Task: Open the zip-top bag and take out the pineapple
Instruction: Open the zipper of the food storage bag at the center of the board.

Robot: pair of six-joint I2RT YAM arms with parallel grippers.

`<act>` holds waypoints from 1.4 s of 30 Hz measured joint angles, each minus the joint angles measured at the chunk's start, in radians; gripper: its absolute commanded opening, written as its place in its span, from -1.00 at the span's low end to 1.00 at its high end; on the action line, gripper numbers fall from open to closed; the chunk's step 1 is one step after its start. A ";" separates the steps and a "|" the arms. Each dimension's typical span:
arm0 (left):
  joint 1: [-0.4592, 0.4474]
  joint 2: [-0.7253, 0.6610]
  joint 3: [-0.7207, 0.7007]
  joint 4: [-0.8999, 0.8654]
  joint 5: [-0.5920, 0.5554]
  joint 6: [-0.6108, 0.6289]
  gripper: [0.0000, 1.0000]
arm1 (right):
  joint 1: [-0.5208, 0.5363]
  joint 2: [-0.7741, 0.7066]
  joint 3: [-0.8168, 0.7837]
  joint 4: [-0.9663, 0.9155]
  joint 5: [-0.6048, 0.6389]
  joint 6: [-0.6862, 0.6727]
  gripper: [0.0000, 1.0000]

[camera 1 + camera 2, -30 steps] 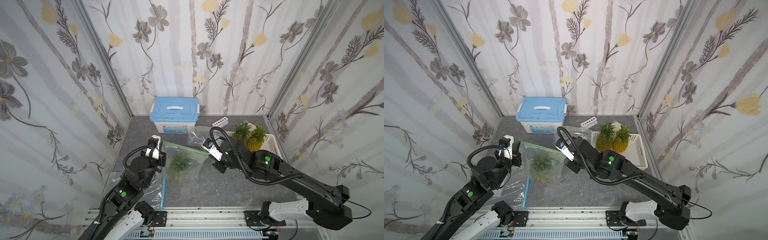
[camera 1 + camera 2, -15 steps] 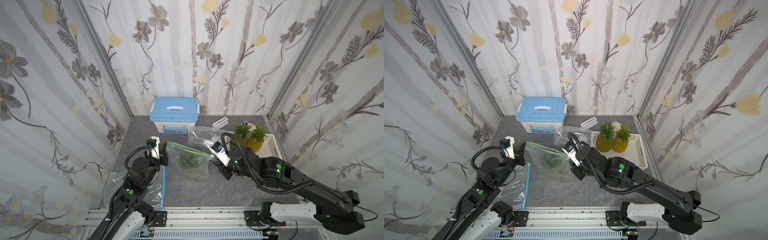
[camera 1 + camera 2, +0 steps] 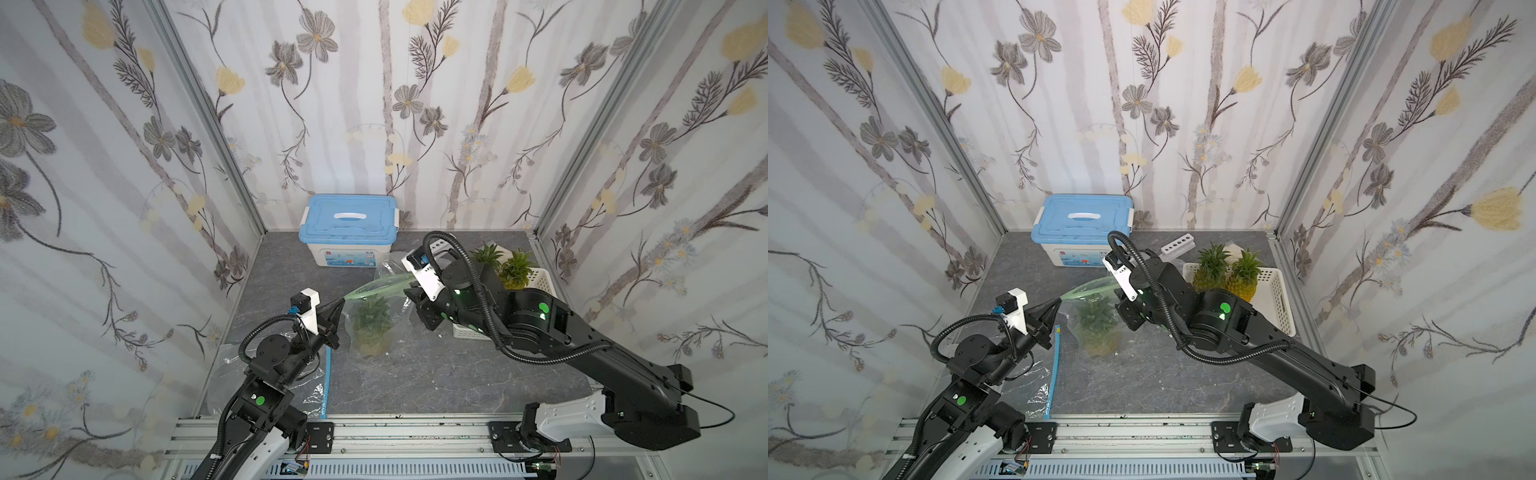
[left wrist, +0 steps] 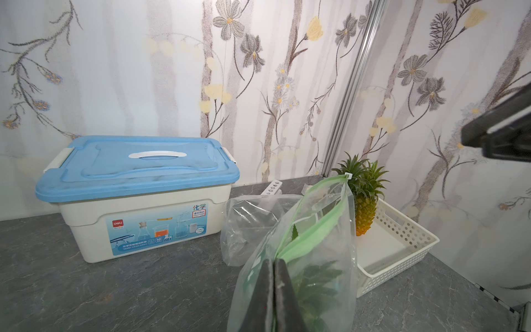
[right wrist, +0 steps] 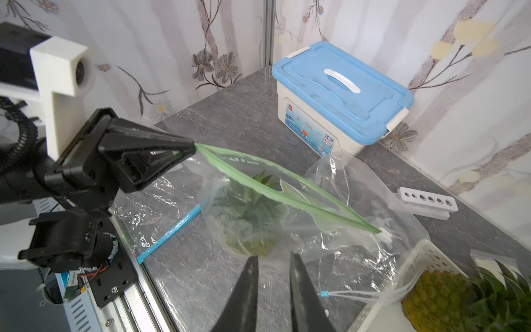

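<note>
Pineapple (image 3: pixel 371 328) was pictured upright in the bag (image 3: pixel 384 309), zip corner clamped by the left gripper (image 3: pixel 340 305); the right gripper (image 5: pixel 273 256), slightly parted and empty, was poised at the zip's other end.

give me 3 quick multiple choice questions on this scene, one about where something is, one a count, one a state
1. Where does the blue-lidded box stand?
A. against the back wall
B. at the front rail
C. on top of an arm

2. How many pineapples stand in the white basket?
A. one
B. two
C. four

3. The left gripper is
A. open, holding nothing
B. shut on the green zip edge of the zip-top bag
C. out of sight

Answers:
1 A: it sits at the foot of the rear wall.
2 B: two leafy crowns rise from the basket in both top views.
3 B: the right wrist view shows its tips pinched on the green strip.
</note>
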 measured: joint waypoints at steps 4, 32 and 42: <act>0.000 -0.034 -0.013 -0.001 0.003 -0.013 -1.00 | -0.028 0.117 0.068 0.014 -0.043 -0.001 -0.68; 0.000 -0.160 -0.118 0.018 0.051 -0.044 -0.99 | -0.066 0.372 0.227 -0.129 -0.236 0.155 -0.29; 0.000 -0.180 -0.128 0.028 0.058 -0.044 -0.96 | -0.066 0.389 0.267 -0.208 -0.253 0.246 -0.25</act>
